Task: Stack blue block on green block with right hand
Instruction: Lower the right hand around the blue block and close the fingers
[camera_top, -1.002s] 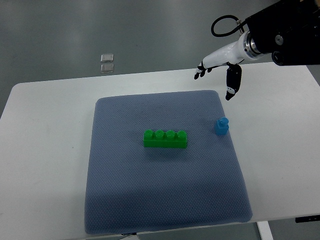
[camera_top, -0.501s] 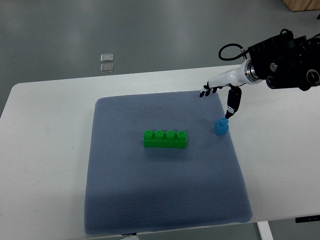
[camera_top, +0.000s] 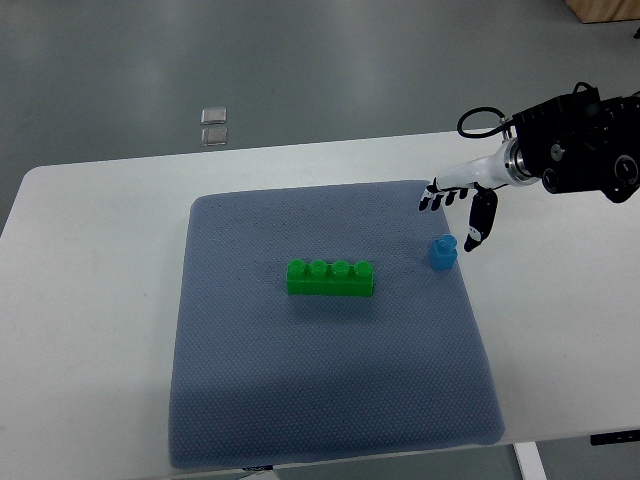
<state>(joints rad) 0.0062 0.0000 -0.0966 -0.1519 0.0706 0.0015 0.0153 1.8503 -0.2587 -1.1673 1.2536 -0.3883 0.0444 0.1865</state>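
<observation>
- The fingers (camera_top: 437, 199) of the right hand (camera_top: 458, 205) are splaying open and gripping nothing; the thumb is hanging downward, its tip sitting just beside the blue block (camera_top: 443, 253) — whether it is touching cannot be told from this height.
- The white forearm is reaching in from the picture's right edge, and the dark arm housing behind it is trailing a looped black cable.
- The blue block is standing upright near the right edge of the grey-blue mat (camera_top: 330, 400), a small piece with a single round stud on top, looking light and easy to tip.
- The green block (camera_top: 331, 278) is lying flat near the mat's centre, well apart from the blue one — a long brick showing four studs in a row, its top bare.
- The task appears to be only beginning: the grasp is not yet made, and the lift, the carry to the left and the pressing onto the green studs are all waiting to be done.
- The white table (camera_top: 90, 300) is carrying the mat, and the left hand is not showing anywhere in the picture.
</observation>
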